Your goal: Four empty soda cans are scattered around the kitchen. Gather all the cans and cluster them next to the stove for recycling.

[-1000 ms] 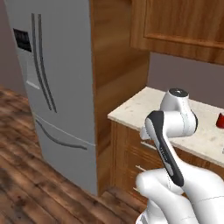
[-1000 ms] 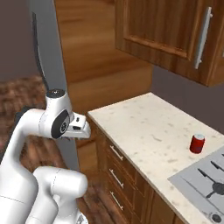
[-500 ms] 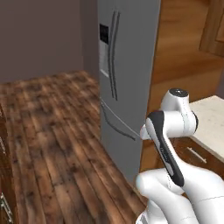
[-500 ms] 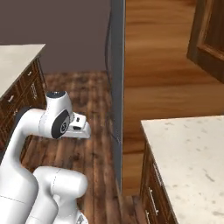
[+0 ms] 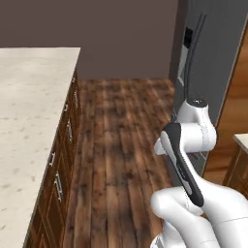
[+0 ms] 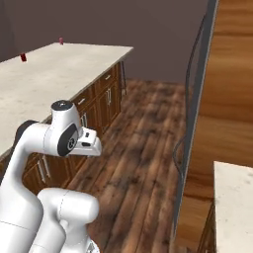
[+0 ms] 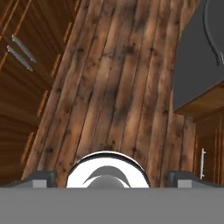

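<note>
Wooden floor (image 5: 121,145) aisle between island counter (image 6: 49,74) and fridge (image 5: 213,53) | pincer (image 7: 112,177) wide open, empty

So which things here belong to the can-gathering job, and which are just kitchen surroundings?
Job:
- two soda cans: one near the left edge of the island counter, one at its far end
- the hand, open, holding nothing

Surroundings:
- fridge
- wooden floor
- island drawers
- second counter corner
</note>
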### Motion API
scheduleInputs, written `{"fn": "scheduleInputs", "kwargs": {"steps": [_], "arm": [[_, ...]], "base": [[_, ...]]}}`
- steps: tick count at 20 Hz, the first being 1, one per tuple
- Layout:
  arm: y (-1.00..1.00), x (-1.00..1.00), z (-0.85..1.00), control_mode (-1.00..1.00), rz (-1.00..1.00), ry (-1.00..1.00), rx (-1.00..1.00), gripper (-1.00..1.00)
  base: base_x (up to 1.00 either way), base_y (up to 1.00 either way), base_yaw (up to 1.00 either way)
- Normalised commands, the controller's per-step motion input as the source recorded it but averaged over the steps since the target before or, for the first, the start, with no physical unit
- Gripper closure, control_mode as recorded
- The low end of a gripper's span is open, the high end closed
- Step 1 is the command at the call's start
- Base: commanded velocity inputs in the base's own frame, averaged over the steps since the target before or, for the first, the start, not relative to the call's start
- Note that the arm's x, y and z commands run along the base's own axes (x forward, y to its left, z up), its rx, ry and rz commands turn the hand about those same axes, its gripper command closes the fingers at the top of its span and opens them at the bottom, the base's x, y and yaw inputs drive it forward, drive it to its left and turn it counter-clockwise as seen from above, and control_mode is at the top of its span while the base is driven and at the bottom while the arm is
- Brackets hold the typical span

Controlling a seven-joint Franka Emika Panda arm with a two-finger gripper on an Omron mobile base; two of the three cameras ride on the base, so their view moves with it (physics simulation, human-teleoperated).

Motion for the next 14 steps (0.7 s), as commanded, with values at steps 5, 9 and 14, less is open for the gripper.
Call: {"fn": "scheduleInputs", "kwargs": {"steps": [5,9,14], "arm": [[0.00,0.00,0.00,1.00,0.00,0.00,0.00,-1.00],[0.00,0.00,0.00,1.00,0.00,0.00,0.00,-1.00],[0.00,0.00,0.00,1.00,0.00,0.00,0.00,-1.00]], "base": [[0.21,-0.03,0.39],[0.85,-0.17,0.01],[1.00,-0.02,-0.07]]}}
